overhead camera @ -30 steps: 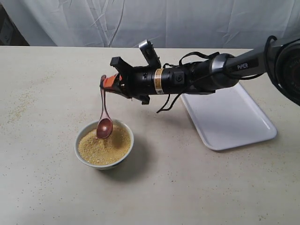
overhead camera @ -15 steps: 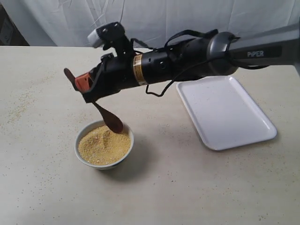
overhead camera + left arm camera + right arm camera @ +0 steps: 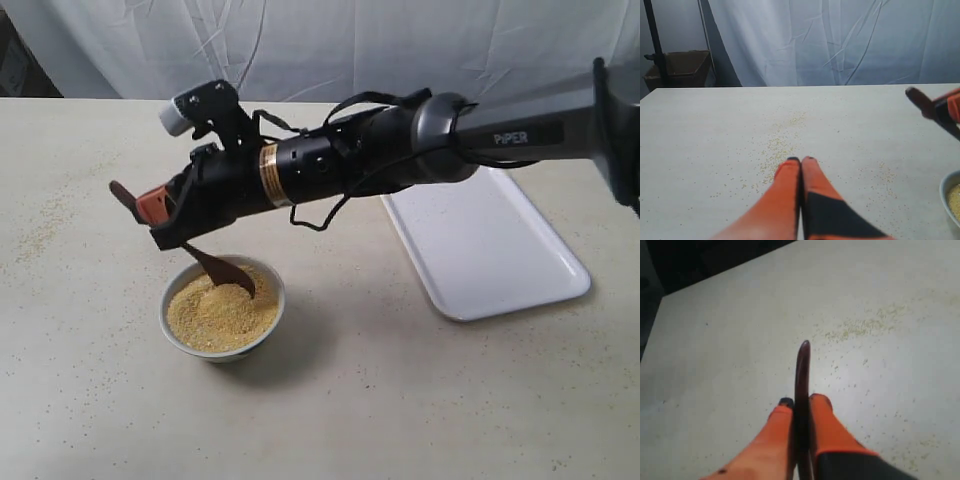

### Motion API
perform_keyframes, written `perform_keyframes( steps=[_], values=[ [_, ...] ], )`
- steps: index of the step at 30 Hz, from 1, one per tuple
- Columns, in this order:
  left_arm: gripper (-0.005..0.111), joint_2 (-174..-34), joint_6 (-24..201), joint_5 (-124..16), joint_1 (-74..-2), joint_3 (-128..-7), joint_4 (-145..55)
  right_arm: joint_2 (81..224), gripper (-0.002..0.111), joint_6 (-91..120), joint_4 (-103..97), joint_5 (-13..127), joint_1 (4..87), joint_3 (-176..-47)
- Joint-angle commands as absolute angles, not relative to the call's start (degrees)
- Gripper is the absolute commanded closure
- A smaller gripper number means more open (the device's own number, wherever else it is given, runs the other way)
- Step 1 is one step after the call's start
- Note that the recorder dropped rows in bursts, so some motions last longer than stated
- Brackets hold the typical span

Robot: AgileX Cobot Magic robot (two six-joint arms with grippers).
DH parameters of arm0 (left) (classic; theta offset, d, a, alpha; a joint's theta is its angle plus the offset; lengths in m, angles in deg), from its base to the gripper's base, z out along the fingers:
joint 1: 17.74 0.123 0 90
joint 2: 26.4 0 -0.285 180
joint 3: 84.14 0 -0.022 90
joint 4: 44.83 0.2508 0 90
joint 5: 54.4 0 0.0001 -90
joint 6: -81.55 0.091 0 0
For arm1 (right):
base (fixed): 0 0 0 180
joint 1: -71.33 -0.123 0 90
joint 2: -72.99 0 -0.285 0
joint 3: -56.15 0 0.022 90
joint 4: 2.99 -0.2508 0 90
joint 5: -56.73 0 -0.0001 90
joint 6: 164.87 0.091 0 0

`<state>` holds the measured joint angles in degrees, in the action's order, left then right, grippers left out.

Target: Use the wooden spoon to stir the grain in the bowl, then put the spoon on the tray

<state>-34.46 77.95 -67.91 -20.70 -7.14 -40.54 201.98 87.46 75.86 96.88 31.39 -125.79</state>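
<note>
The white bowl point(image 3: 176, 336) of golden grain point(image 3: 215, 318) sits on the table at front left. My right gripper point(image 3: 152, 212) reaches across above it, shut on the handle of the dark wooden spoon point(image 3: 218, 270). The spoon slants down and its head is dipped into the grain at the bowl's far side. The handle end point(image 3: 802, 360) sticks out past the orange fingers point(image 3: 822, 420) in the right wrist view. The white tray point(image 3: 490, 250) lies bare at right. My left gripper point(image 3: 801, 160) is shut on nothing over the table; its view catches the spoon end point(image 3: 920, 100) and the bowl's rim point(image 3: 946, 192).
Loose grains are scattered on the beige table point(image 3: 400, 400), thickest at the far left point(image 3: 45, 225). A white cloth backdrop point(image 3: 400, 45) hangs behind. A cardboard box point(image 3: 682, 67) stands beyond the table's far edge.
My right arm swung left and lowered; the spoon went from hanging upright to slanted, and its head has pushed down into the grain.
</note>
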Motion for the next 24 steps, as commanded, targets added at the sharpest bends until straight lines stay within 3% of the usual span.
perform_keyframes(
  steps=[1, 6, 12, 19, 24],
  values=[
    [0.107, -34.18, 77.76, -67.64, -20.66, -6.93, -40.70, 198.65, 0.109, 84.14, 72.09, 90.93, 31.32, -125.72],
    [0.107, -34.18, 77.76, -67.64, -20.66, -6.93, -40.70, 202.58, 0.109, 83.59, 71.46, 88.28, 31.32, -125.72],
    [0.107, -34.18, 77.76, -67.64, -20.66, -6.93, -40.70, 204.45, 0.109, 89.21, 71.86, 99.63, 31.19, -125.72],
    [0.107, -34.18, 77.76, -67.64, -20.66, -6.93, -40.70, 200.07, 0.109, 83.35, 70.63, 86.64, 31.29, -125.72],
    [0.107, -34.18, 77.76, -67.64, -20.66, -6.93, -40.70, 206.05, 0.109, 88.65, 71.53, 93.59, 29.71, -125.72]
  ],
)
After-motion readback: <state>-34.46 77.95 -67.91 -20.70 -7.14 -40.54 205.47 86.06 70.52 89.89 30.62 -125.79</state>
